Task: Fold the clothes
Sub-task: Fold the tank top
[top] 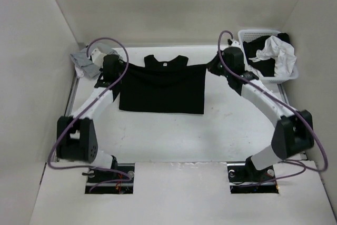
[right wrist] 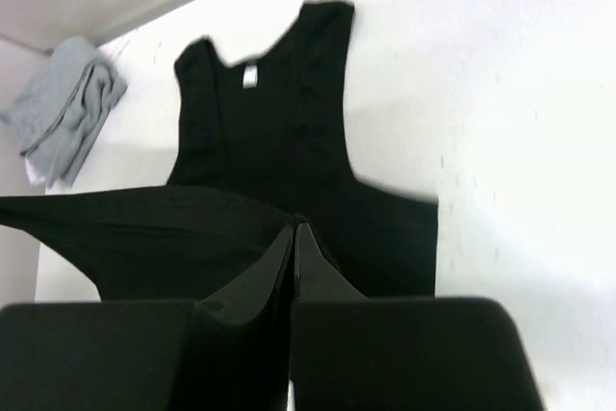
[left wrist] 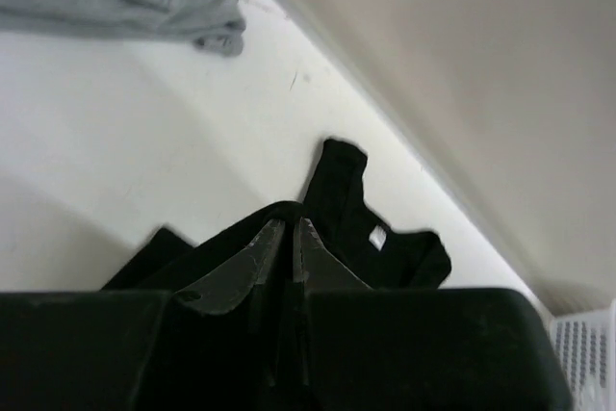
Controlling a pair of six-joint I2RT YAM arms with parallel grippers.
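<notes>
Clothes [top: 161, 90] pinched at far corners by left gripper [left wrist: 291, 230], right gripper [right wrist: 294, 230]; arms outstretched

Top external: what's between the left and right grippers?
Just the black garment, spread across the whole stretch in the top view. Wrist views show the left gripper and right gripper each shut on its cloth.

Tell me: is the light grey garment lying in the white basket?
No, the light grey garment lies on the table at the far left; the basket stands far right.
</notes>
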